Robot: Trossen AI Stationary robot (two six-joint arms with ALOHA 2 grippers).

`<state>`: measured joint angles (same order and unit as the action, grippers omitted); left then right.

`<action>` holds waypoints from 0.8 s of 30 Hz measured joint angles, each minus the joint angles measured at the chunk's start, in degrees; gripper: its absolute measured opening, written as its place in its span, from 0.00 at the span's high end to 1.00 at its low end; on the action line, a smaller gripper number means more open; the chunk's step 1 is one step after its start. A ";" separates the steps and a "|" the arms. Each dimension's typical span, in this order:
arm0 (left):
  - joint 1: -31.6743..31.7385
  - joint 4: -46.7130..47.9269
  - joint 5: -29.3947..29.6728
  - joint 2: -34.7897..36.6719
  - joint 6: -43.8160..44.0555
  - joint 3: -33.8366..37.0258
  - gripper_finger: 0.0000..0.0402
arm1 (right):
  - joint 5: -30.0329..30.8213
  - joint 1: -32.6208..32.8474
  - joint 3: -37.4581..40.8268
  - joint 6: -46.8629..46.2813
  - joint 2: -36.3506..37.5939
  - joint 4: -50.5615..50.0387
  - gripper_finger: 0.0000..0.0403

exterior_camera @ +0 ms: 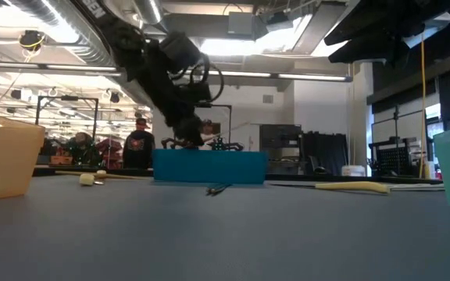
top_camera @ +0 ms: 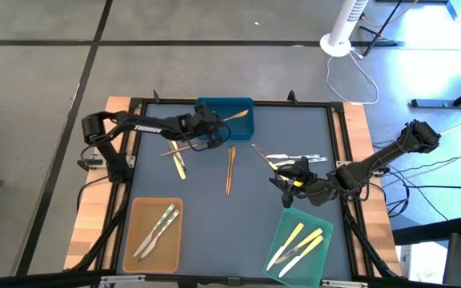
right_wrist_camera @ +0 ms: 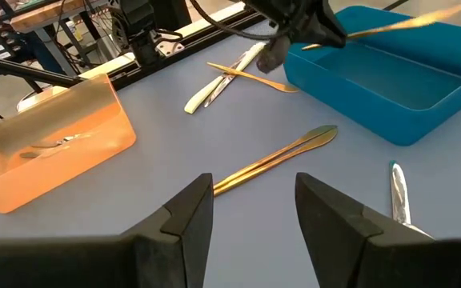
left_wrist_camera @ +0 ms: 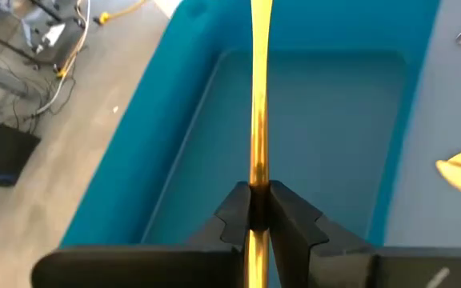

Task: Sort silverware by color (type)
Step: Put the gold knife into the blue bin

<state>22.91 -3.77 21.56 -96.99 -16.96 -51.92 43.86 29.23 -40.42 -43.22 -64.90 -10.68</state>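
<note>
Blue tray (top_camera: 224, 106) rim, left claw (top_camera: 214, 122) gripping utensil (top_camera: 235, 117)

Dark arm (exterior_camera: 158, 70) above blue tray (exterior_camera: 209, 167), pale utensil (exterior_camera: 350, 186) on table (exterior_camera: 225, 234)

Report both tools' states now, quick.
Left tool: shut on a thin wood-brown utensil, held over the rectangular blue tray.
Right tool: open, holding nothing, beside the green tray.
</note>
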 joint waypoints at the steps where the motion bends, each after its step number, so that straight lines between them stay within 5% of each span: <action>1: 0.22 -0.02 0.00 -0.40 0.28 0.00 0.94 | 0.00 0.00 0.00 0.02 0.00 0.00 0.59; 16: 1.15 0.05 0.00 -1.05 0.40 0.00 0.93 | 0.00 0.00 0.00 0.02 0.00 0.00 0.59; 24: 1.15 0.05 0.02 -1.05 0.49 0.00 0.82 | 0.00 0.00 0.00 0.02 0.00 0.00 0.59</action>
<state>24.05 -3.73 21.58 -98.04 -16.47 -51.92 43.86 29.23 -40.42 -43.20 -64.90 -10.68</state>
